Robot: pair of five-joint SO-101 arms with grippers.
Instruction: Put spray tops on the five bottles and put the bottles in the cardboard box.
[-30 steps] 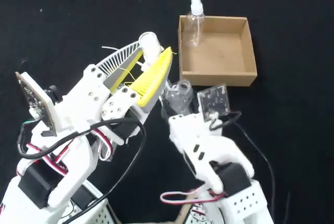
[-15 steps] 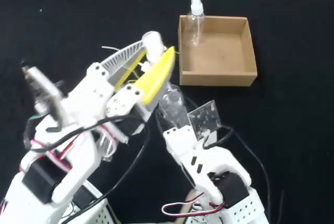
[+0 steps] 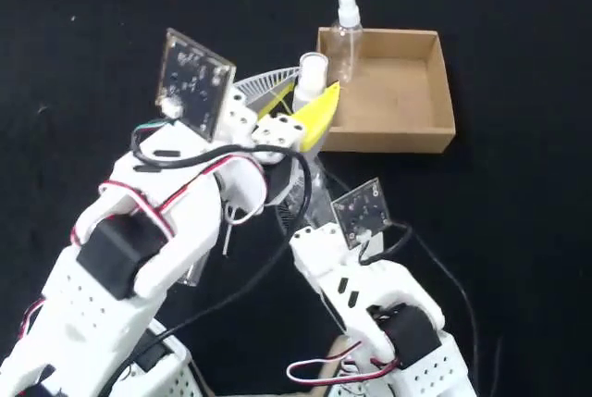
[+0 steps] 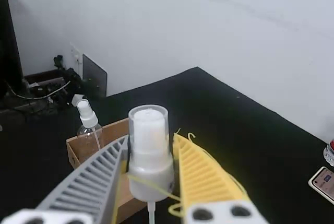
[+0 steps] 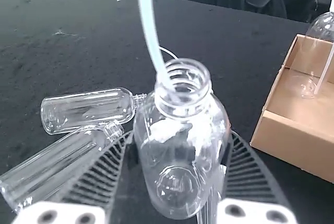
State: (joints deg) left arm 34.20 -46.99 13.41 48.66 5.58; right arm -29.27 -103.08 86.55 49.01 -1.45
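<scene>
Upright, spray top (image 4: 150, 148) in left hand (image 4: 150, 139)

Matte black cloth over the whole table (image 3: 83, 55), speckled here and there with pale lint. Beyond the table, a plain white wall (image 4: 235, 20), evenly lit, with a small socket plate (image 4: 76, 54) low down. Against that wall, a dark flat panel (image 4: 94, 75), tangled cables (image 4: 44, 84) and a tall black cabinet (image 4: 7, 36). Phone (image 4: 324, 180) lying flat by the table's edge.
</scene>
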